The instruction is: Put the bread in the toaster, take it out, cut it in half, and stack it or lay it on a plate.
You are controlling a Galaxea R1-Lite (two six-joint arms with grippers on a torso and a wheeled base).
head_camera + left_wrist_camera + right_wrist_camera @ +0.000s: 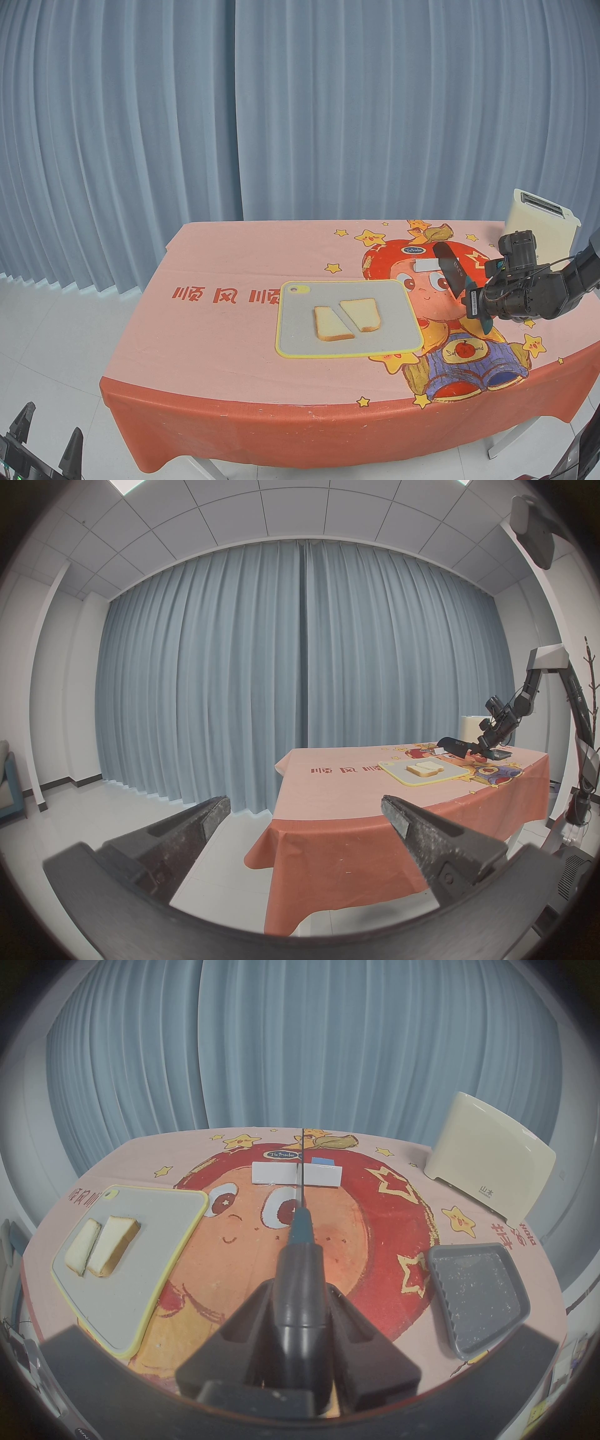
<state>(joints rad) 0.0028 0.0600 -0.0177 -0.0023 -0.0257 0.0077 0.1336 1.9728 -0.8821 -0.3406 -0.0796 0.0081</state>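
Two halves of a bread slice (pixel 331 324) (pixel 361 314) lie side by side on the grey, yellow-rimmed cutting board (pixel 387 334) in the middle of the table. My right gripper (pixel 478 303) hovers above the table to the right of the board, shut on a knife (pixel 451 267) whose dark blade points up and away. In the right wrist view the knife handle (pixel 300 1272) sits between the fingers, and the bread halves (pixel 100 1246) lie off to one side. The cream toaster (pixel 542 222) stands at the far right corner. My left gripper (pixel 52 425) hangs open, low and well short of the table's left front.
A dark grey square plate (pixel 478 1294) sits on the cloth near the toaster (pixel 490 1157). A white knife rest (pixel 297 1174) lies behind the blade. The pink tablecloth (pixel 237 350) is bare left of the board. Blue curtains close off the back.
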